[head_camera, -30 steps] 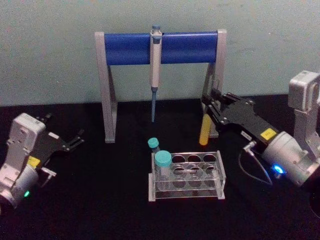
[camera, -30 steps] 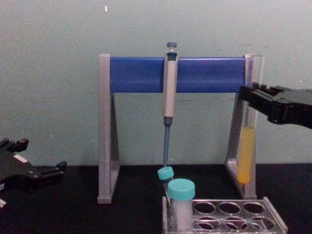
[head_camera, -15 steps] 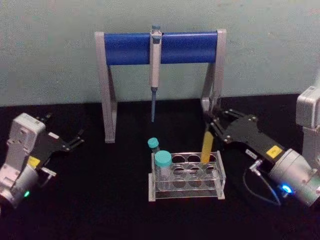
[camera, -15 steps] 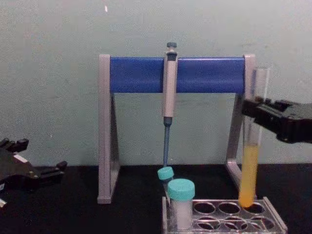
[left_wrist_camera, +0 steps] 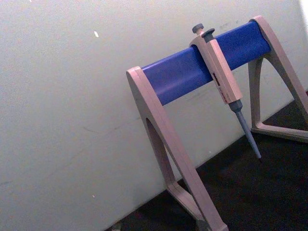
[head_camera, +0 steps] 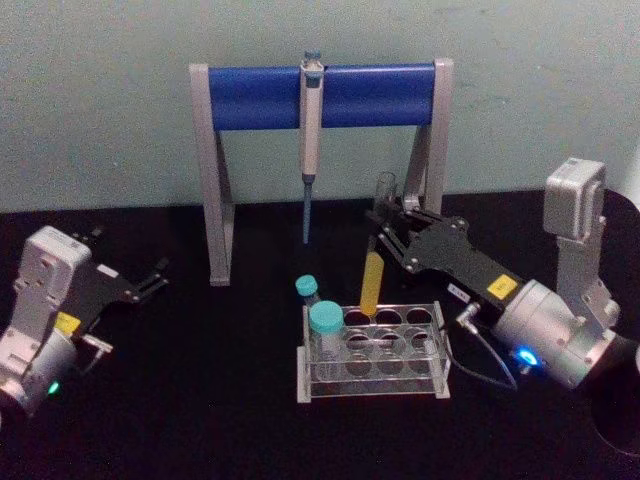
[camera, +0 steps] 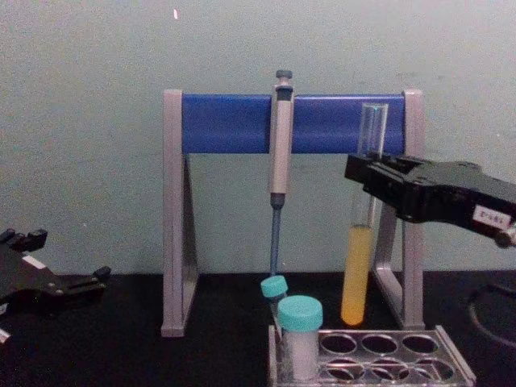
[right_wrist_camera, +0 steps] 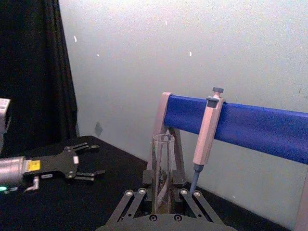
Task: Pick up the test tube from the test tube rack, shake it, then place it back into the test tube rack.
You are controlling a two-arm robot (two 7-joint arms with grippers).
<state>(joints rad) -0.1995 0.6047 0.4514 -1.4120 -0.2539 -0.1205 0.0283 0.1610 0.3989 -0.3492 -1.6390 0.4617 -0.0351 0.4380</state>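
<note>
In the chest view, the bottom edge cuts the test tube rack (camera: 387,358) through its front rows, so I can't see its base. The right gripper (camera: 369,176) covers the stretch of the test tube (camera: 356,274) it clamps. In the right wrist view, the gripper's body hides the tube's lower part and its liquid. I can't tell which hole the tube hangs over.

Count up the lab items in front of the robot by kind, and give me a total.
Test tube with yellow liquid, held by the right end effector: 1
Teal-capped tubes: 2
Rack: 1
Pipette: 1
Blue stand: 1
Total: 6
</note>
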